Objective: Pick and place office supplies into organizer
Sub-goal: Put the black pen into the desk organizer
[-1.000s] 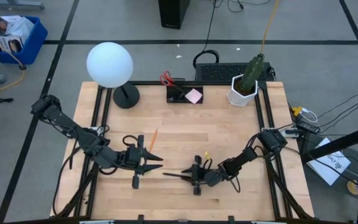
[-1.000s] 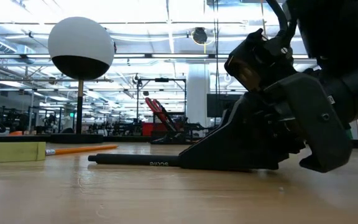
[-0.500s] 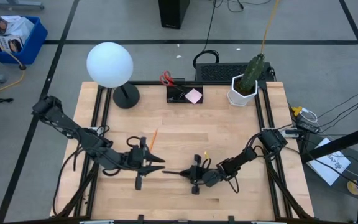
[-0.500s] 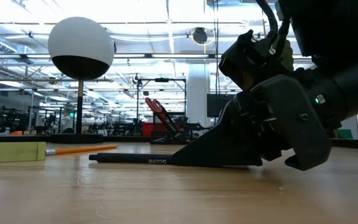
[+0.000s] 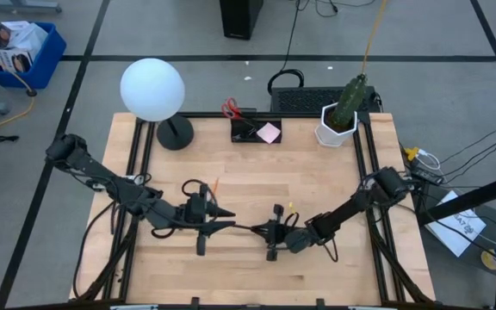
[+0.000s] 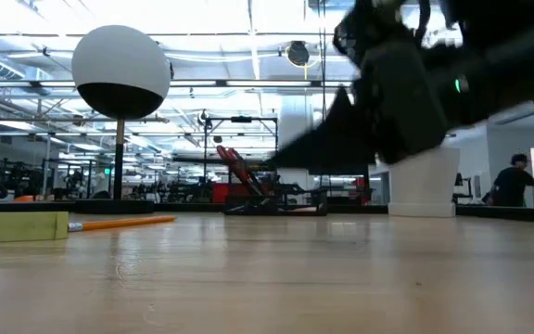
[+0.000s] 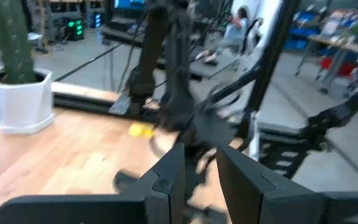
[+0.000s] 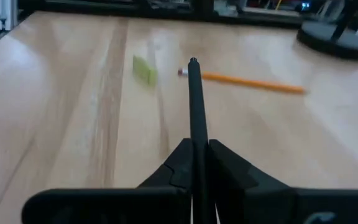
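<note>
pen (image 8: pixel 196 106): clamped in shut right gripper (image 8: pixel 196 163), lifted off table mid-front; left gripper (image 5: pixel 218 226) part-open, empty, close by; next, pass to left gripper.

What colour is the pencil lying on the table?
Orange, with a pink eraser end; the pencil shows best in the right wrist view.

Organizer (image 5: pixel 256 131) at table's (image 5: pixel 317 181) far edge, lamp base (image 5: pixel 174 132) to its left, plant pot (image 5: pixel 335 126) to its right, pencil (image 5: pixel 213 187) mid-table, left gripper (image 5: pixel 227 226) and right gripper (image 5: pixel 260 230) tip to tip near front, pen (image 8: pixel 196 118) between right gripper's fingers
</note>
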You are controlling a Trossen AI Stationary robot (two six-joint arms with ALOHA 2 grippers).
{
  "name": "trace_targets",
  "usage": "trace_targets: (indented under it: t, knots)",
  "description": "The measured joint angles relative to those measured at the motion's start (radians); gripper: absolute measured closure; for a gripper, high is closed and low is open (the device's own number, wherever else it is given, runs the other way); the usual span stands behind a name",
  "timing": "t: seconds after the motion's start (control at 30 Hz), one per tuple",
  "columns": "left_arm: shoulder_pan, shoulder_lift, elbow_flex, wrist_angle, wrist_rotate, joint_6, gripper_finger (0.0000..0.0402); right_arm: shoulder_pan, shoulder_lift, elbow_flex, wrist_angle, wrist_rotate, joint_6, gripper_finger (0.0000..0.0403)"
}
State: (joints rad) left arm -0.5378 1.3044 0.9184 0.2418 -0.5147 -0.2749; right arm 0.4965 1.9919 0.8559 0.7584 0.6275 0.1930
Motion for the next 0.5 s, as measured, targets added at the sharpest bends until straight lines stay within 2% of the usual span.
trace_targets:
  t: [0.37, 0.5]
  knots:
    - [0.048, 0.005, 0.0, -0.013, 0.001, -0.065, 0.0304, 0.014, -0.191, -0.007, -0.025, 0.03, -0.138, 0.0377]
    - [0.062, 0.005, 0.0, -0.051, 0.028, -0.138, 0.0285, 0.015, -0.242, -0.029, -0.02, 0.034, -0.155, 0.0377]
